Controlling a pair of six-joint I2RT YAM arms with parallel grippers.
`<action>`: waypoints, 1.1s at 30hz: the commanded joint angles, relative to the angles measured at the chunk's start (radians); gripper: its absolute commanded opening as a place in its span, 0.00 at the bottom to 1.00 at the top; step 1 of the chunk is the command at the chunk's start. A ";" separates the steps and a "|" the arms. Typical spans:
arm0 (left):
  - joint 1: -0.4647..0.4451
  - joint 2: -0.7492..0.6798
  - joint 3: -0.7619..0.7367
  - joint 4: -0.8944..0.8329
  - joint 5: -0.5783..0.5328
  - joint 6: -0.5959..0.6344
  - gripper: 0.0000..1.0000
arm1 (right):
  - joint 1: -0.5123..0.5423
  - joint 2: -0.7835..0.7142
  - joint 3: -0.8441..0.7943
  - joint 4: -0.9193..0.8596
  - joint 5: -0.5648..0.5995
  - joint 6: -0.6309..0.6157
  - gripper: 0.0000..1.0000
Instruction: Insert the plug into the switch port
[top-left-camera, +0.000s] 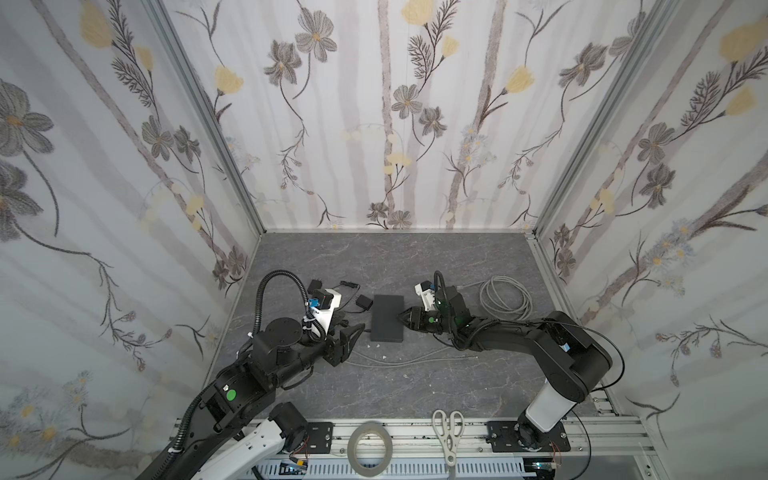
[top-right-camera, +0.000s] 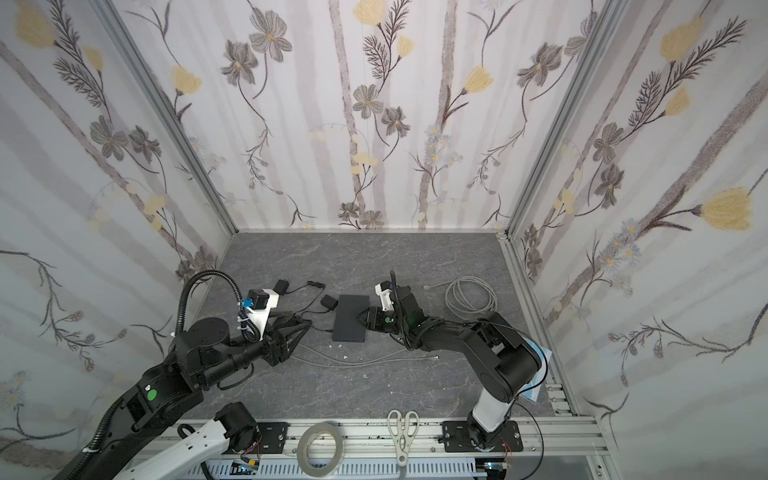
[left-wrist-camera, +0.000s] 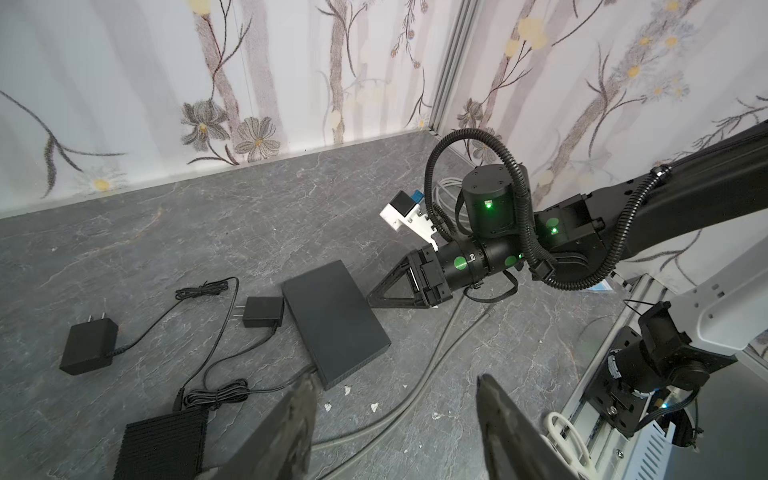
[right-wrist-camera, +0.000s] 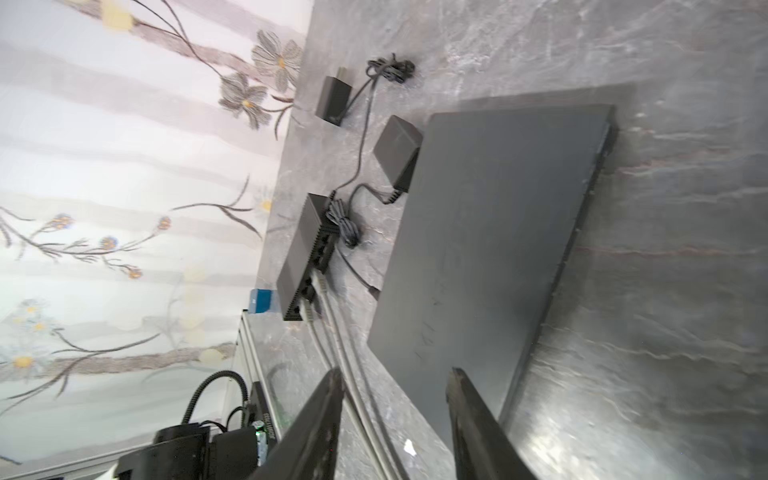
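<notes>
Counter (top-left-camera: 457, 266), centre: flat dark grey rectangular switch box (top-left-camera: 387, 318), with a small black power adapter (top-left-camera: 364, 302) just beside its far left corner. Loose grey cables (top-left-camera: 390, 364) lie in front of the box, and a coiled grey cable (top-left-camera: 485, 297) lies to its right, well apart. White-handled scissors (top-left-camera: 448, 436) and a roll of tape (top-left-camera: 353, 446) rest on the front metal rail (top-left-camera: 411, 430).

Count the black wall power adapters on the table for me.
2. One power adapter lies toward the left wall; the other sits right beside the flat black box. The left arm may hide more.
</notes>
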 joint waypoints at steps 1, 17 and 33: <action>0.028 0.010 0.002 0.013 0.058 -0.006 0.62 | 0.022 -0.036 -0.042 0.127 0.038 0.091 0.43; 0.097 0.383 -0.056 0.139 -0.029 -0.339 0.77 | 0.049 -0.302 -0.094 -0.259 0.321 0.004 0.51; 0.226 1.167 0.274 0.189 -0.114 -0.338 0.62 | -0.074 -0.123 -0.067 -0.260 0.156 -0.200 0.48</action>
